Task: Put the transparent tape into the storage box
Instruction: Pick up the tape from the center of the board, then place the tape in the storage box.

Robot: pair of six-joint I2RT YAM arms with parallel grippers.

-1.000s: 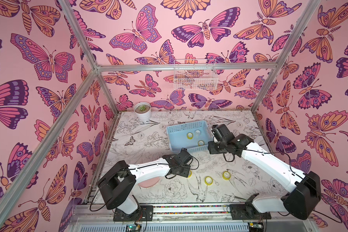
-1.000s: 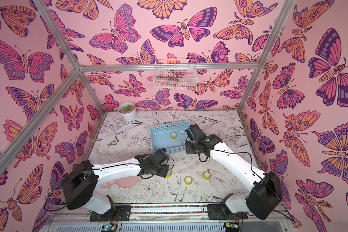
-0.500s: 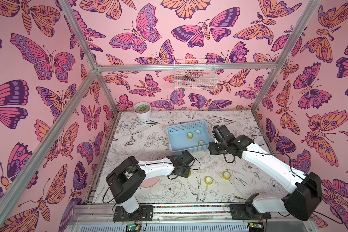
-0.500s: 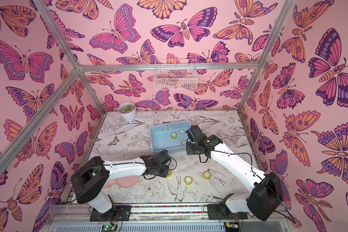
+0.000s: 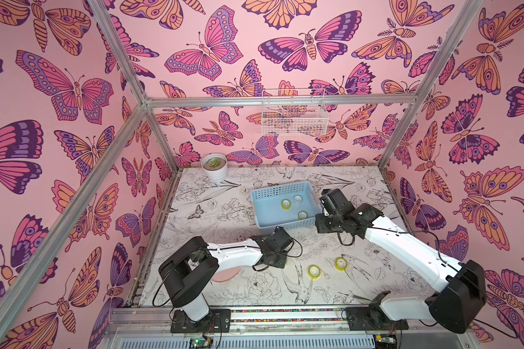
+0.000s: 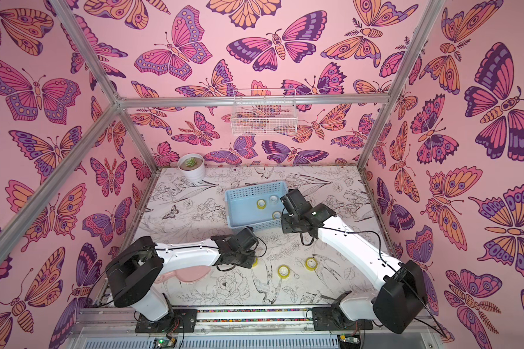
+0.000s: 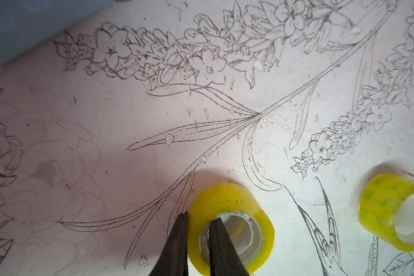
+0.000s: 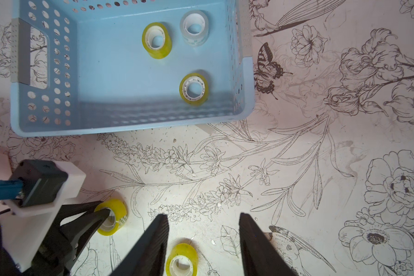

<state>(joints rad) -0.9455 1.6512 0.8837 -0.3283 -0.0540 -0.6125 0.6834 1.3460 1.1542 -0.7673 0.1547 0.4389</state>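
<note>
Transparent tape roll [image 6: 255, 262], a yellow one, lies on the surface low-centre in a top view, just below the storage box [image 6: 254, 225]. My left gripper [image 7: 200, 239] is pinched on its wall, one finger inside the core. I'd lift straight up, no twist. The right gripper [image 8: 203, 216] hangs half-open, empty.

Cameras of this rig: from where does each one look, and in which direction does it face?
Both top views: high at the front, looking down toward the back wall; the left arm and right arm show whole.
Left wrist: on the left arm, facing the table; the left end effector pinches a yellow tape roll by its wall.
Right wrist: above the table, facing down at the storage box; the open right end effector shows.
Shared: both wrist views show that pinched roll.
</note>
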